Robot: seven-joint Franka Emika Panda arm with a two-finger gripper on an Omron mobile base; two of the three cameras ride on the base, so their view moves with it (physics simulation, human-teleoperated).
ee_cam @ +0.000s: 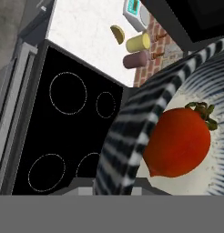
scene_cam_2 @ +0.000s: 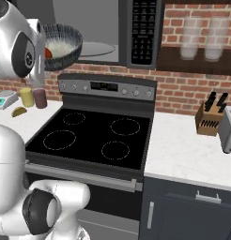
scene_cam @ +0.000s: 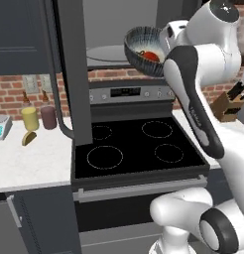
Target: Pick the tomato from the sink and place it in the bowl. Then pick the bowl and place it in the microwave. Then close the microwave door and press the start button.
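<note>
The striped bowl (scene_cam: 142, 48) hangs tilted in the air above the black stove, just in front of the open microwave (scene_cam_2: 89, 21). My gripper (scene_cam: 164, 47) is shut on the bowl's rim; its fingertips are hidden by the rim and my arm. The red tomato (scene_cam: 151, 55) lies inside the bowl (ee_cam: 132, 136), and in the hand view the tomato (ee_cam: 177, 141) shows its green stem. From the right base view, the bowl (scene_cam_2: 64, 43) sits left of the glass turntable (scene_cam_2: 96, 48). The microwave door (scene_cam: 74, 74) stands swung open on the left.
Below lies the stove (scene_cam_2: 89, 136) with four burner rings. On the left counter stand a yellow squeeze bottle, a maroon squeeze bottle and a scale (scene_cam: 0, 126). A knife block (scene_cam_2: 209, 117) and toaster (scene_cam_2: 228, 129) stand on the right counter. The keypad (scene_cam_2: 143, 33) is right of the cavity.
</note>
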